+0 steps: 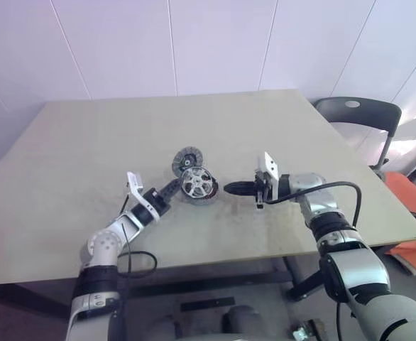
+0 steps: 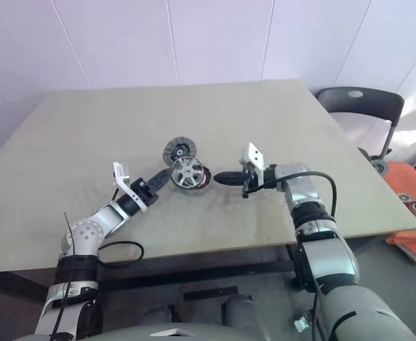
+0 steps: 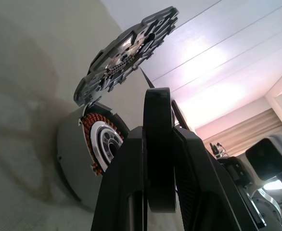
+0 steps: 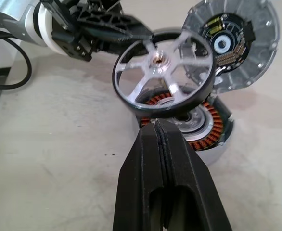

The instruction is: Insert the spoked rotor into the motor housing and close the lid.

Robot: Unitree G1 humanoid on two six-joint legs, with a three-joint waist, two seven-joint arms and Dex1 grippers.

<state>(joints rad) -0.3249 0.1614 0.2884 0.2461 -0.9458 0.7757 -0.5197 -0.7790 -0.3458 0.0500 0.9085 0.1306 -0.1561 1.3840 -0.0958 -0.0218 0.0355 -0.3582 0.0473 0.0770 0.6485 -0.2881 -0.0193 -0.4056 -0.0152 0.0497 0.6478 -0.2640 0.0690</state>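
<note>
The silvery spoked rotor hangs tilted just over the motor housing, whose copper windings show beneath it. My left gripper is shut on the rotor's rim from the left; in the left wrist view the rim sits edge-on between the fingers. The dark grey lid stands propped open behind the housing, its inside facing up. My right gripper points left at the rotor from the right, shut with nothing in it, its tip a little short of the housing.
The beige table carries everything near its middle front. A dark chair stands off the back right corner, and an orange object lies beyond the right edge.
</note>
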